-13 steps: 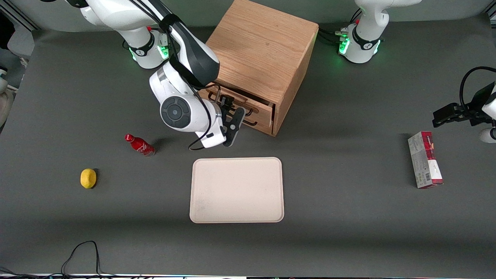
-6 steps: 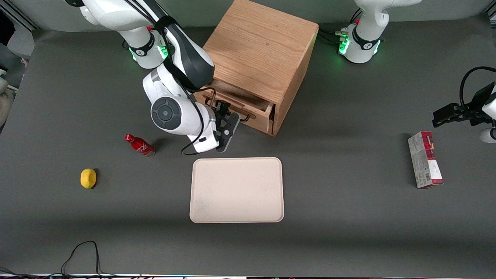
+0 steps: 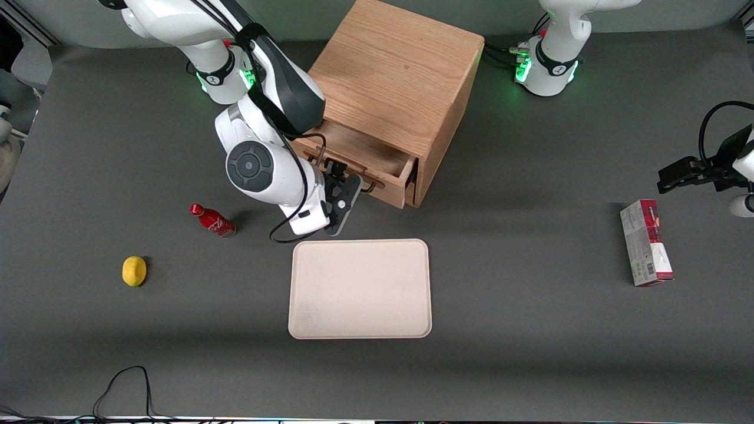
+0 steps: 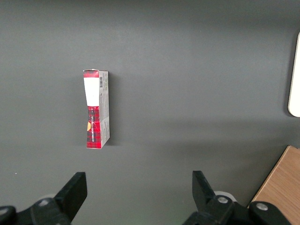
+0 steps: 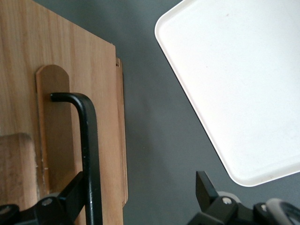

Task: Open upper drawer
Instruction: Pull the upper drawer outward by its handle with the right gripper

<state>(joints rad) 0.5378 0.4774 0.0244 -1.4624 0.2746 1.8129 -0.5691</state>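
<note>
The oak cabinet (image 3: pixel 394 76) stands at the back of the table. Its upper drawer (image 3: pixel 359 154) is pulled partly out, and its shallow wooden inside shows. My right gripper (image 3: pixel 344 184) is in front of the drawer at the black bar handle (image 3: pixel 370 187). In the right wrist view the gripper (image 5: pixel 138 197) is open. One finger (image 5: pixel 70 194) lies against the handle (image 5: pixel 89 140) on the light wood drawer front (image 5: pixel 23 65), and the other finger (image 5: pixel 205 186) hangs over the grey table. The lower drawer is mostly hidden under the upper one.
A cream tray (image 3: pixel 360 288) lies nearer the front camera than the cabinet and shows in the right wrist view (image 5: pixel 243 79). A red bottle (image 3: pixel 212 219) and a lemon (image 3: pixel 134 271) lie toward the working arm's end. A red and grey box (image 3: pixel 645 242) lies toward the parked arm's end.
The upper drawer has slid further out of the cabinet. My gripper has moved with the handle, nearer the front camera and toward the working arm's end.
</note>
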